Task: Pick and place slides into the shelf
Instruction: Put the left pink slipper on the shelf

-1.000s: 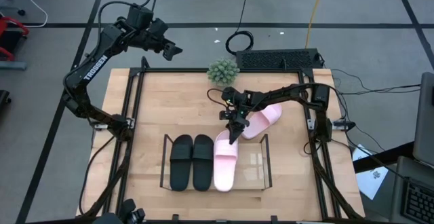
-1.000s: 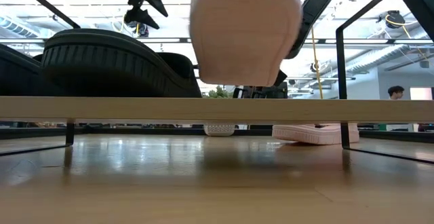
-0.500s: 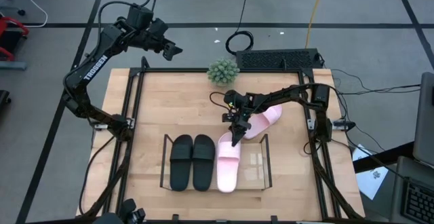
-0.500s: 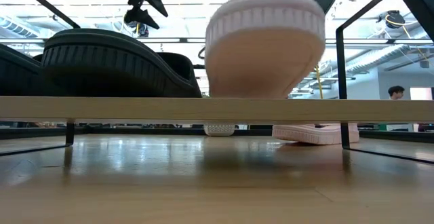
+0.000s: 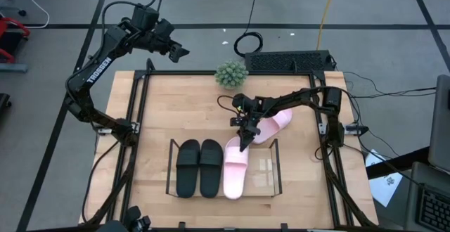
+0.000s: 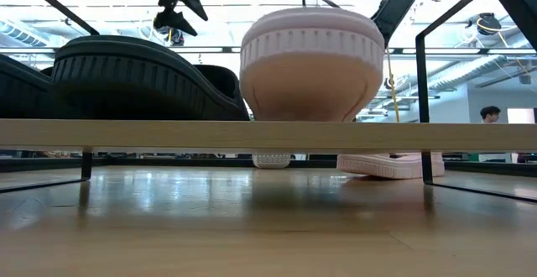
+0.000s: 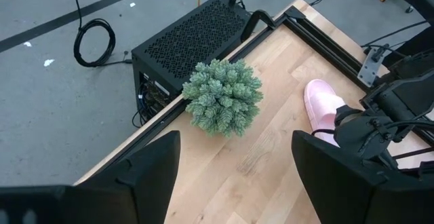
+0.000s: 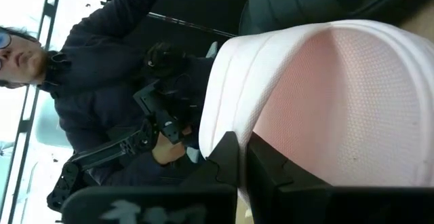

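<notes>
We see the right end effector (image 5: pixel 244 145) pinching the pale pink slip-on slide (image 5: pixel 235 169) in the clear acrylic shelf (image 5: pixel 264 179), left end effector (image 5: pixel 184 51) spread at 11 o'clock.

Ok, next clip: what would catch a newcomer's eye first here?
The right gripper, shut on a pink slide, holds it on the shelf beside the black pair; in the low view that slide's rounded end looms large. The other pink slide lies on the table behind the shelf. The left gripper hangs high over the table's far left corner, near a small green plant.
</notes>
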